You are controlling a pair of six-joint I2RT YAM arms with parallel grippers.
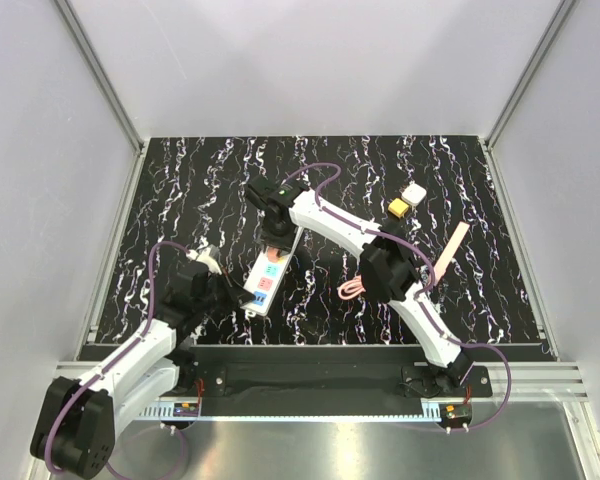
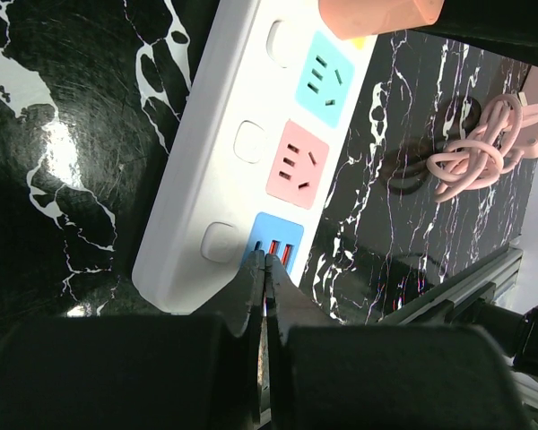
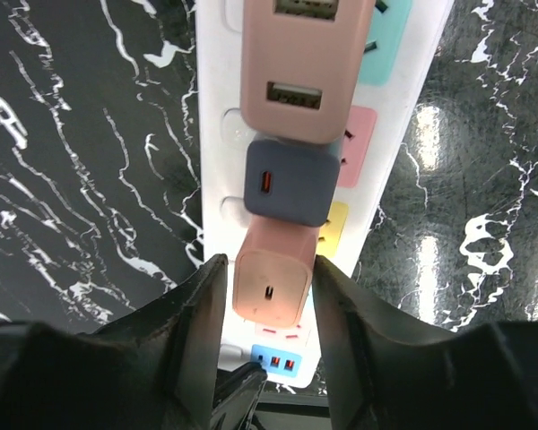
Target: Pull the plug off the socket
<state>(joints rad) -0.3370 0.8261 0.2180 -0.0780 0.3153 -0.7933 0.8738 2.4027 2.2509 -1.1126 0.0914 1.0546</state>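
Your top external view looks down from high above and behind the arm bases, far enough back to take in the whole worktop (image 1: 180, 190) and both arms. Your left wrist view sits very close over the near end of the socket (image 2: 224, 152), looking past the left fingers (image 2: 238, 300) along the strip. Your right wrist view looks almost straight down onto the same strip, also close in, with the right fingers (image 3: 193, 331) either side of a pink plug (image 3: 273, 282). Both wrist views share the blue USB patch (image 2: 276, 240) and that plug's edge.
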